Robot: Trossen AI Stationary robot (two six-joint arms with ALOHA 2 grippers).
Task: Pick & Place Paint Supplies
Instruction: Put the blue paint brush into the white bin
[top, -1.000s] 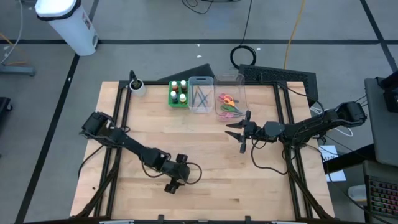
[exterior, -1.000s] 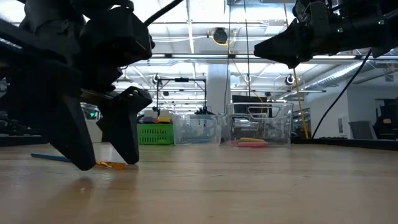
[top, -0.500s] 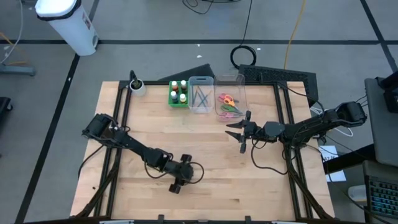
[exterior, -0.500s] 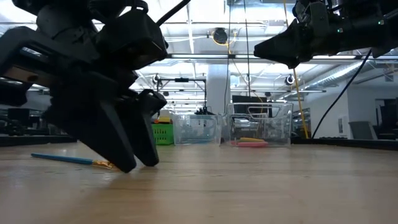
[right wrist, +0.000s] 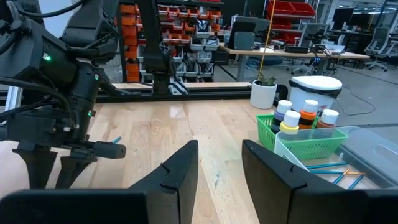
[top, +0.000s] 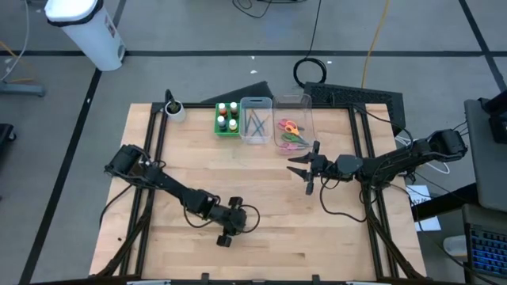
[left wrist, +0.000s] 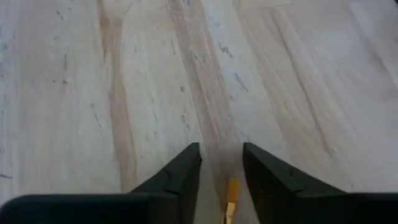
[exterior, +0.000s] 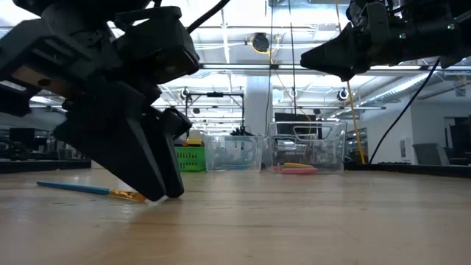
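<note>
On the table [top: 261, 198]: left arm at about 7 o'clock, right arm at 3 o'clock.
Left gripper [exterior: 158, 193]: down at the wood, fingers narrowly parted astride the brush's orange end.
Right gripper [top: 303, 169]: raised, fingers spread, nothing held.
Brush [exterior: 88, 189]: flat on the wood, blue handle partly hidden.
Bins: at 12 o'clock, blue brushes in one, colourful scissors in another.

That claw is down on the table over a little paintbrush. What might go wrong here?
Two risks, I think. The left gripper has its jaws open astride only the orange tip of the brush, so closing there may let the thin handle swing or slip free. Its fingertips also sit on the table and may scrape it.
</note>
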